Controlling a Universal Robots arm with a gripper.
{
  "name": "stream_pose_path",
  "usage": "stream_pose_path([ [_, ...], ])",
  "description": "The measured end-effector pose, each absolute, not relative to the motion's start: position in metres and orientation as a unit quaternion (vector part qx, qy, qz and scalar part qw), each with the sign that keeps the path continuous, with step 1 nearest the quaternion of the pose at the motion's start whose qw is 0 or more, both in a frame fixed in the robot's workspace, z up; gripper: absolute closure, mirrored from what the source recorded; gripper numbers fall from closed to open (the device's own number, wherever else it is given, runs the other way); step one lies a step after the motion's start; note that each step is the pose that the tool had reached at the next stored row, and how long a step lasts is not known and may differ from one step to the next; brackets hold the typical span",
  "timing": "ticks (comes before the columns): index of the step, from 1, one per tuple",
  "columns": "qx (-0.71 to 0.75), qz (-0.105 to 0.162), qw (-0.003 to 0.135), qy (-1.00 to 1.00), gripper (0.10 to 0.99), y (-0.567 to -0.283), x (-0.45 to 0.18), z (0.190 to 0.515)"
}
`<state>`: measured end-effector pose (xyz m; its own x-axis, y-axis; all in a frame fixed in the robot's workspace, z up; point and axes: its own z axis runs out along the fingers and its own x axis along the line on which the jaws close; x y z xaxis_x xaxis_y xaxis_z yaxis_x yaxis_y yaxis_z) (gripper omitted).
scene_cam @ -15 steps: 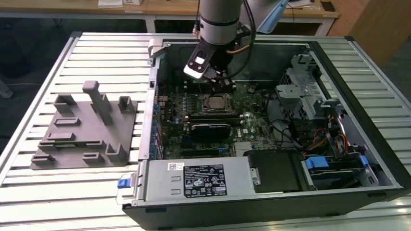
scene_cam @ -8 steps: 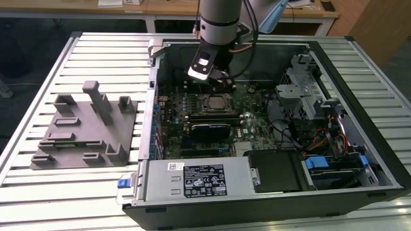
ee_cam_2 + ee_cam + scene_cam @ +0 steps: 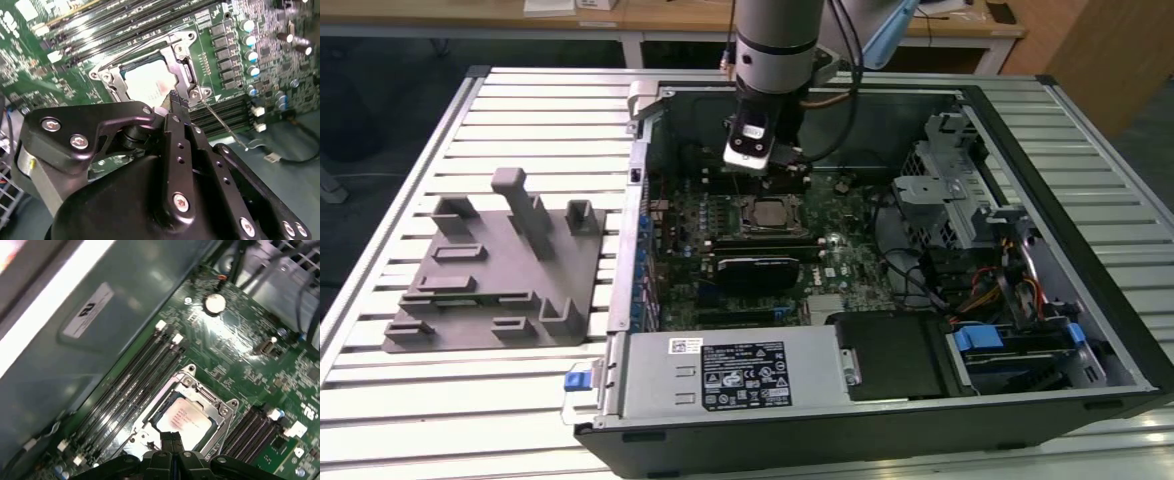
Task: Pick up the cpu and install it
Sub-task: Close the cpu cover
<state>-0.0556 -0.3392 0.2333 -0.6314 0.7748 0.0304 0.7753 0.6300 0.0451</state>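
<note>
The chip (image 3: 183, 419) already lies in its socket (image 3: 220, 411) (seated flat, by the look of it); the pincer (image 3: 172, 437) hangs just above, fingers pressed together, holding nothing.

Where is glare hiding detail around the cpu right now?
First wrist view: a washed-out bright band runs along the case edge, and the cpu top shines pale. Second wrist view: the cpu is blown nearly white behind the dark, shaded hand. Exterior view: even light, no strong glare.
</note>
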Motion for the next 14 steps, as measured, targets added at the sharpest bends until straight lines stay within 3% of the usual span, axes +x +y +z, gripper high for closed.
stream_pose_path([
  [14, -0.311, -0.026, 0.007, -0.95, 0.98, -0.3392, -0.0556, 0.2333],
])
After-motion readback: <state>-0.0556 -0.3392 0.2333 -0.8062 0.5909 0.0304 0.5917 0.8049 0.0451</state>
